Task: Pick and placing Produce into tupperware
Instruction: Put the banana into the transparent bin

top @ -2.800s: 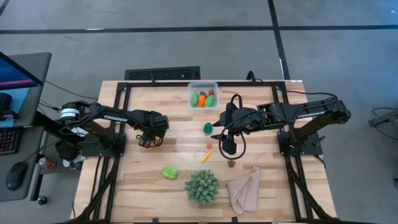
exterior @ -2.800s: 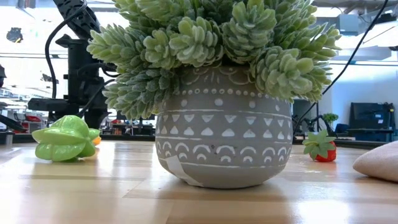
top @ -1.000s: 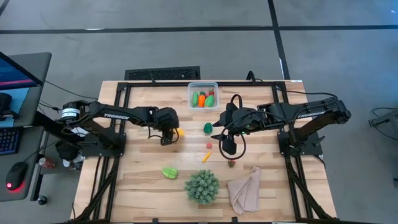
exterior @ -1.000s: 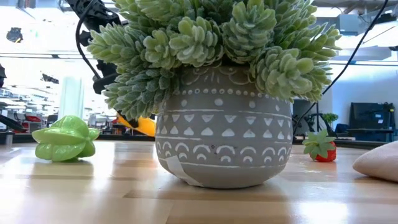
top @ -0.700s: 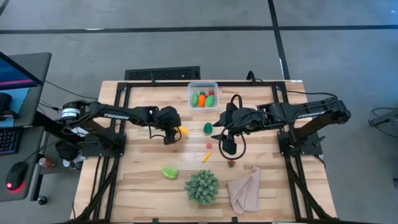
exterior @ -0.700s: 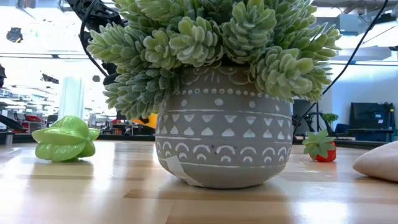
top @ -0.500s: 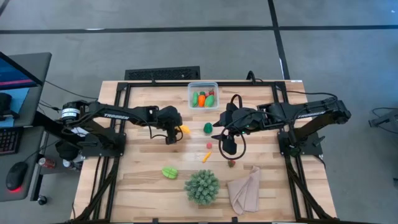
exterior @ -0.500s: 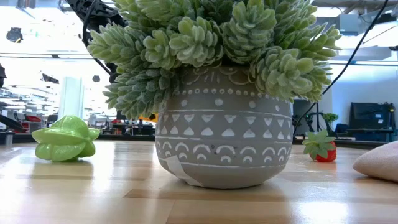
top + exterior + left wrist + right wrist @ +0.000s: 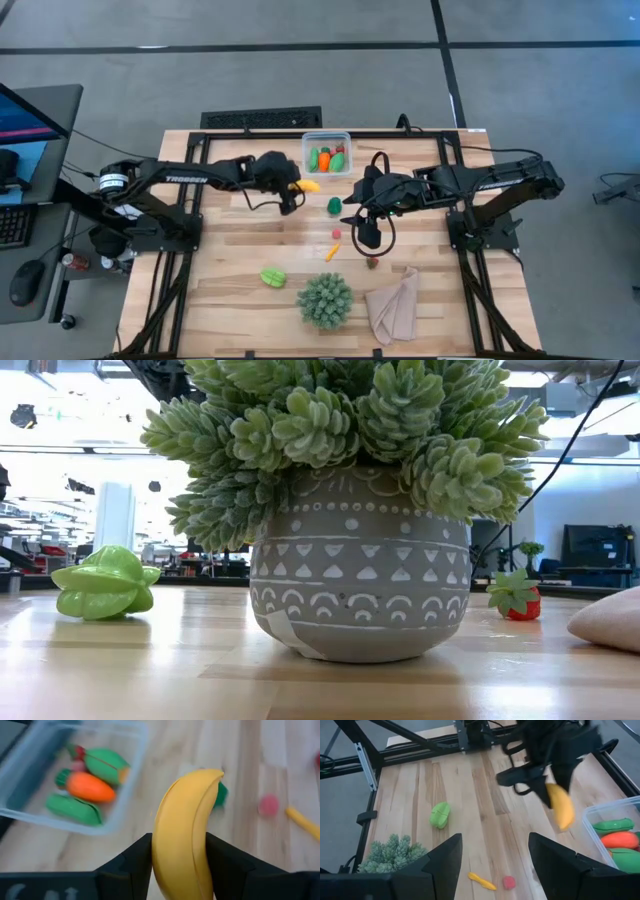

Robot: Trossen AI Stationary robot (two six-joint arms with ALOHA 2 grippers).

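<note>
Left pincer (image 9: 297,187) grasps the banana (image 9: 309,185) just left of the tupperware (image 9: 327,153).
Right pincer (image 9: 350,218) waits spread, empty; nearer on the table (image 9: 230,280) stand a potted plant (image 9: 324,299), cloth (image 9: 393,304) and green starfruit (image 9: 272,276).

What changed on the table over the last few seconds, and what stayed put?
The left gripper closed on the yellow banana at the table's left-centre and carried it across toward the clear tupperware, now just short of it. The right gripper did not move. The star fruit, dark green piece, potted plant and cloth stayed where they were.
</note>
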